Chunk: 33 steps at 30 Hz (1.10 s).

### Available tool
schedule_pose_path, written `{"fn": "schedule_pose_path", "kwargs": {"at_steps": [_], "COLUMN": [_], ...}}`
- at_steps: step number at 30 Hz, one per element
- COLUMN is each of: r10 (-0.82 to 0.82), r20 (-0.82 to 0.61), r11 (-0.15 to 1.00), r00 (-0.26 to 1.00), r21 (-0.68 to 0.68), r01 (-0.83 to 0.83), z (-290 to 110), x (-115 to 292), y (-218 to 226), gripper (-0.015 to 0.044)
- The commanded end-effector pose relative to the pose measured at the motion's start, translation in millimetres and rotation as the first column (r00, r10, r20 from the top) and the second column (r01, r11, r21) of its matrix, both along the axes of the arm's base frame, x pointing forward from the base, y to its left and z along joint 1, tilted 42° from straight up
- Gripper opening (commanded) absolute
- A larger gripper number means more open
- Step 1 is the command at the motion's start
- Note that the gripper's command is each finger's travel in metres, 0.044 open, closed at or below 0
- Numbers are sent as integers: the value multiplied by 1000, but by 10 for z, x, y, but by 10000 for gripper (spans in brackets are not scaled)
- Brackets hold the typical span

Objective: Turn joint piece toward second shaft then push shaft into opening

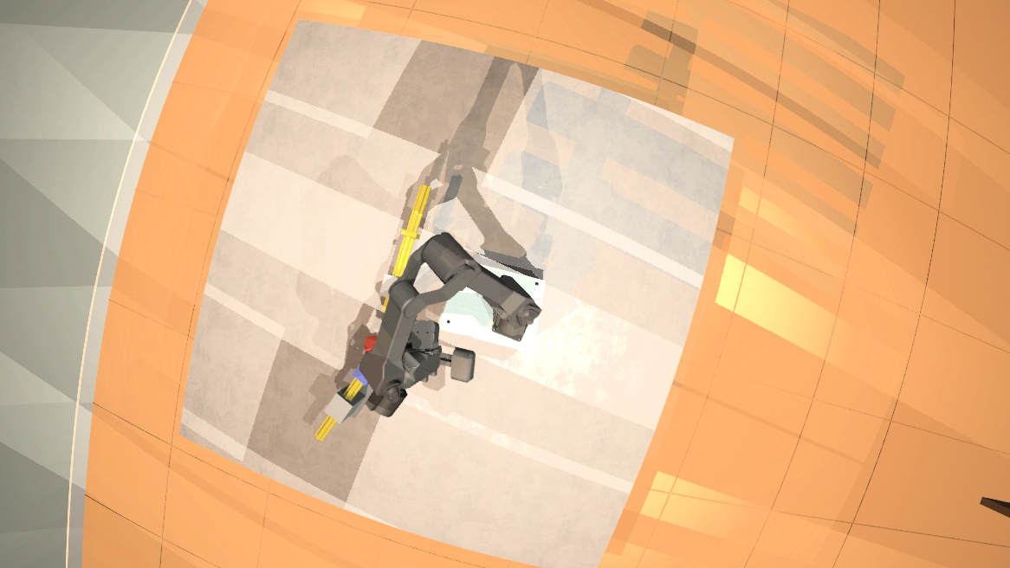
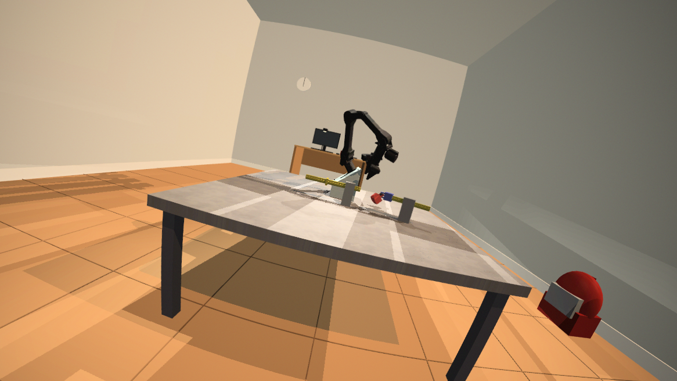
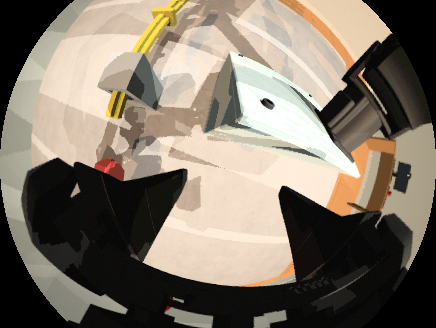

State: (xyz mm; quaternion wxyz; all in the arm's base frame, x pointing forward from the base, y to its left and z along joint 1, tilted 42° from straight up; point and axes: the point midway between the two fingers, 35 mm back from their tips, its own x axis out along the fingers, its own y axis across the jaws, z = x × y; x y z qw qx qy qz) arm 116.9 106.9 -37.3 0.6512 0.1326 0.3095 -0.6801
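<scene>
The gripper (image 3: 229,208) is seen spread wide, nothing caught between its dark fingers; only bare table (image 2: 284,222) is framed in the gap. It is hung in the air above the shaft line, touching nothing.

The table is shown as a broad pale slab, its near edge running across the exterior view, its right corner reached at about four o'clock. Open surface is left toward the near edge and to the left of the fixtures; the far side is crowded by the arm's base plate (image 3: 279,115).

The arm (image 2: 364,137) is arched high from its base, elbow raised, then folded down and forward, wrist pitched toward the table.

From above, the long yellow shaft (image 1: 413,226) is laid from twelve o'clock down toward seven, passed through a grey block (image 2: 348,194). The fixed shaft (image 2: 418,204) is held in the other block (image 2: 406,209), near the table's right side. Between the blocks the red joint piece (image 2: 376,198) is found, with a blue part (image 2: 387,195) just beside it. In the wrist view the red piece is glimpsed at nine o'clock, just past the left finger, apart from it.
</scene>
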Motion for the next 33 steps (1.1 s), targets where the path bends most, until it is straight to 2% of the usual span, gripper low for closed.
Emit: {"fn": "schedule_pose_path", "kwargs": {"at_steps": [1,2,9,18,25,33], "r10": [2,10,150,369,527,689], "r20": [-2,-10,-131,-280,-373,-457], "r11": [1000,1000,987,926,848,724], "r00": [1000,1000,980,886,764,563], "r21": [1,5,80,195,295,393], "r01": [-2,-10,-141,-324,-441,-568], "z": [1,6,84,183,251,358], "x": [0,0,0,-11,-42,-87], "y": [1,6,81,187,256,305], "gripper": [426,440,440,440,440,440]}}
